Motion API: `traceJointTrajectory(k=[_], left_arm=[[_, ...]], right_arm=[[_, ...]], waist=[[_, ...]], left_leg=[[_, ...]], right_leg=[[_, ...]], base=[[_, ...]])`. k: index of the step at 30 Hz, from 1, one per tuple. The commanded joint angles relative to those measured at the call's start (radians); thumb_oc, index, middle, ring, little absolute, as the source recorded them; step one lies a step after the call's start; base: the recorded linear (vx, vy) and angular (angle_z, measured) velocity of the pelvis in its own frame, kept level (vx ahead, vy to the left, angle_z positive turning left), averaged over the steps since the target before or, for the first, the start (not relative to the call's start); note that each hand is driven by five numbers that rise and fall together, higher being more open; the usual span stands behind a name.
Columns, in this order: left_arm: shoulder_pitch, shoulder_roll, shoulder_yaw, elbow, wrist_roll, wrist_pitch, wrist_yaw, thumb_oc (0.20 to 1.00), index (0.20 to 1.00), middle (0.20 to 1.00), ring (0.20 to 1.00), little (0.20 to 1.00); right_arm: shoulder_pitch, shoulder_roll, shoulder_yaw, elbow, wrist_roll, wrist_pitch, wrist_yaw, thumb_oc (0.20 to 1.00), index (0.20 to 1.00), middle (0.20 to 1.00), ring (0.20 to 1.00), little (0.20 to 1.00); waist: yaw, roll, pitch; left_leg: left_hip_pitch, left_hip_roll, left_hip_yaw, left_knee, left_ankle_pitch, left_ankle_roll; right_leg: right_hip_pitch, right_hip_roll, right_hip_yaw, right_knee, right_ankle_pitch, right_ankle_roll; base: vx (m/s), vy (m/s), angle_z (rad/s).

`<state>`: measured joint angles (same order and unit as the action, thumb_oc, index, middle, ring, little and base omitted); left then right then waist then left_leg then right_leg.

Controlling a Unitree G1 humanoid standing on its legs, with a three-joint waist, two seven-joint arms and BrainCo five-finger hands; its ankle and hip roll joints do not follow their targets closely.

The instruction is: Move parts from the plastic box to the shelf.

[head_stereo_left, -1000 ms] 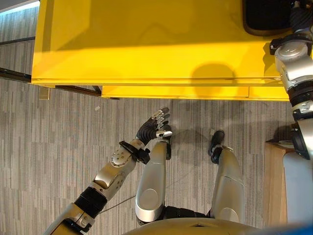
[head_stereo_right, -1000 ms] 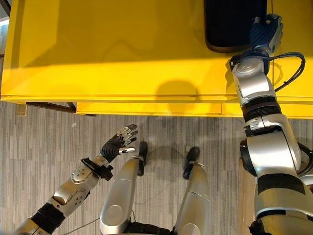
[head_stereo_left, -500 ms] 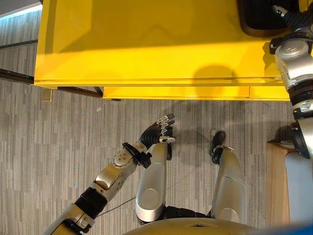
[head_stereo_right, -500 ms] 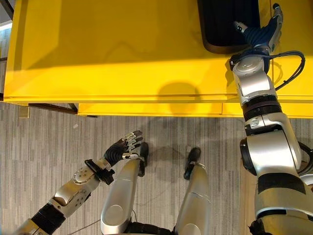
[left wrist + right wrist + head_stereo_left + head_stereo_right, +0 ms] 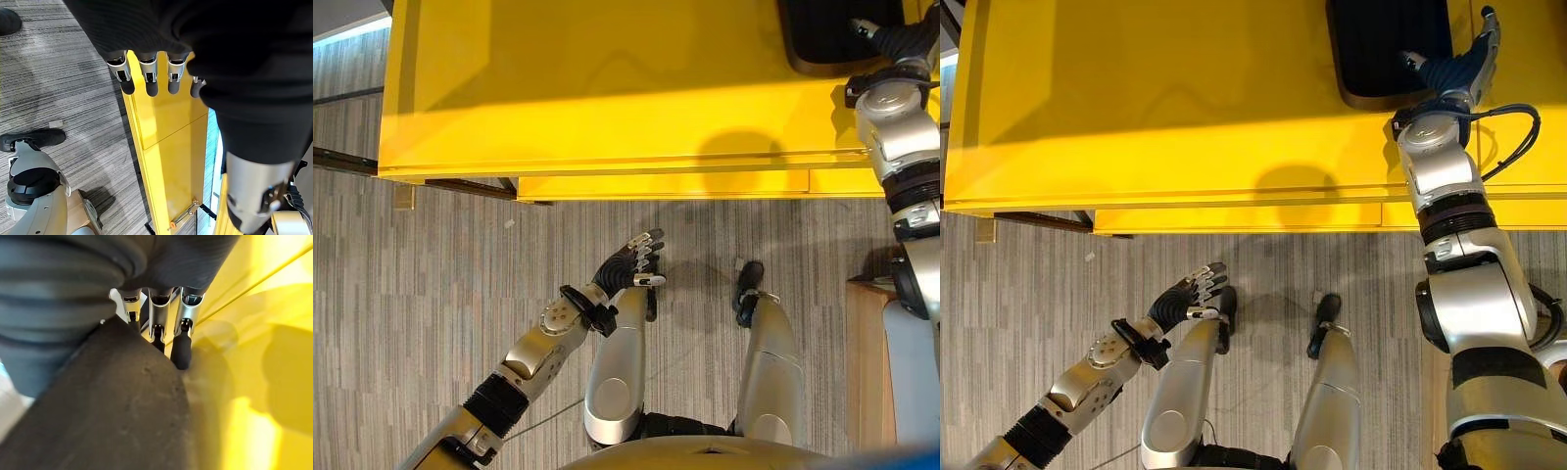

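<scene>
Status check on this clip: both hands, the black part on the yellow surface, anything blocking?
Right hand open, straight fingers at the black part's edge on the yellow shelf. Left hand open, idle over the floor. Nothing in the way.

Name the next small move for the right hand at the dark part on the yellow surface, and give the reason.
Probably curl the right hand around the edge of the dark part. Its fingers are straight, lying at the part's right edge on the yellow surface, with nothing gripped. The left hand hangs open over the floor.
</scene>
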<state>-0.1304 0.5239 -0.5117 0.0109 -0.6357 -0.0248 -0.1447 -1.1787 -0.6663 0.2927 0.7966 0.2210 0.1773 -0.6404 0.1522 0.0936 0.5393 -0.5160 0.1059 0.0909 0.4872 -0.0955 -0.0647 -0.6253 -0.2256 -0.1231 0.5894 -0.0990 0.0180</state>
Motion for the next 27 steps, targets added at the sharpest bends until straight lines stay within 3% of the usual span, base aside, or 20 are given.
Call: traceJointTrajectory(k=[1,8,11,16,20,27], left_arm=[[0.056,0.005,-0.010,-0.089,0.045,0.000,0.026,1.000,1.000,1.000,1.000,1.000],[0.067,-0.011,0.005,-0.025,0.045,-0.007,0.054,1.000,1.000,1.000,1.000,1.000],[0.084,-0.018,0.009,-0.013,0.061,-0.020,0.054,1.000,1.000,1.000,1.000,1.000],[0.100,-0.031,0.013,0.007,0.080,-0.042,0.079,1.000,1.000,1.000,1.000,1.000],[0.105,-0.038,0.021,0.011,0.071,-0.054,0.074,1.000,1.000,1.000,1.000,1.000],[0.110,-0.044,0.021,0.023,0.095,-0.070,0.049,1.000,1.000,1.000,1.000,1.000]], right_arm=[[0.017,-0.023,-0.030,-0.033,0.033,-0.070,-0.021,1.000,1.000,1.000,1.000,1.000],[0.021,-0.010,-0.067,-0.099,0.046,-0.105,-0.024,1.000,1.000,1.000,1.000,1.000],[0.035,-0.003,-0.083,-0.133,0.053,-0.129,-0.069,1.000,1.000,1.000,1.000,1.000],[0.062,-0.001,-0.123,-0.222,-0.078,-0.194,-0.155,1.000,1.000,1.000,1.000,1.000],[0.062,0.007,-0.134,-0.304,-0.071,-0.162,-0.141,1.000,1.000,1.000,1.000,1.000],[0.078,0.035,-0.145,-0.377,-0.009,-0.258,-0.112,1.000,1.000,1.000,1.000,1.000]], waist=[[-0.011,0.030,-0.019],[-0.014,0.031,-0.019],[-0.015,0.031,-0.019],[-0.022,0.034,-0.019],[-0.025,0.044,-0.019],[-0.029,0.047,-0.019]], left_leg=[[0.048,0.006,0.007,-0.059,-0.022,0.024],[0.075,0.001,0.010,-0.070,-0.020,0.020],[0.096,0.001,0.013,-0.081,-0.017,0.019],[0.141,-0.003,0.016,-0.104,-0.012,0.019],[0.166,-0.010,0.016,-0.113,-0.009,0.016],[0.191,-0.016,0.017,-0.127,-0.005,0.016]], right_leg=[[0.089,0.012,-0.036,0.101,-0.146,0.020],[0.114,0.011,-0.035,0.090,-0.145,0.021],[0.132,0.009,-0.035,0.079,-0.143,0.022],[0.170,0.005,-0.036,0.059,-0.140,0.027],[0.193,-0.001,-0.035,0.050,-0.140,0.029],[0.215,-0.003,-0.031,0.031,-0.130,0.030]], base=[[0.00,-0.003,-0.04],[0.00,-0.001,-0.03],[0.00,0.000,0.00],[0.01,0.020,-0.01],[0.02,0.042,0.00],[0.00,0.001,0.00]])
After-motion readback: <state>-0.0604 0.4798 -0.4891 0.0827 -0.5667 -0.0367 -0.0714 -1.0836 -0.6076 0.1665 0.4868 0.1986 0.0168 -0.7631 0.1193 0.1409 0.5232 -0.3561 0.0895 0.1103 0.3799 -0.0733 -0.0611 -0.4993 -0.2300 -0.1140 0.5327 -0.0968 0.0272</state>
